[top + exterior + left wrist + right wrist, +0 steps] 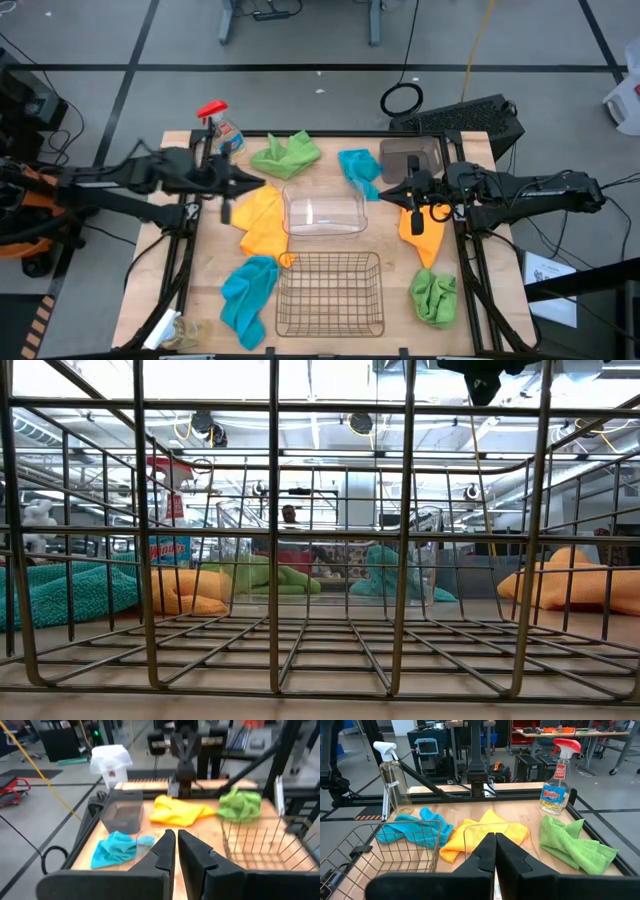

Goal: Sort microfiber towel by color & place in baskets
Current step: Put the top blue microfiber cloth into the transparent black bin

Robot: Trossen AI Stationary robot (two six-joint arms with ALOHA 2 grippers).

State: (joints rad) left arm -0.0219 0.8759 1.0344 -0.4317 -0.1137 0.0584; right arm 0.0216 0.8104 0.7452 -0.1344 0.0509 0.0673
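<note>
Six towels lie crumpled on the table. A green towel (285, 155) and a teal one (358, 168) are at the far side, and a yellow-orange one (262, 222) lies left of the clear basket (323, 212). Another yellow-orange towel (422, 238) is at the right, a teal one (248, 292) at the near left and a green one (433, 297) at the near right. The wire basket (330, 292) stands near the front, the brown basket (412, 158) at the far right. My left gripper (172, 851) and right gripper (495, 842) hover shut above the table, facing each other across the clear basket, holding nothing.
A spray bottle with a red trigger (220, 130) stands at the far left corner. A clear spray bottle (165, 328) stands at the near left corner. In the low view the wire basket's mesh (275, 560) fills the picture. A black frame rims the table.
</note>
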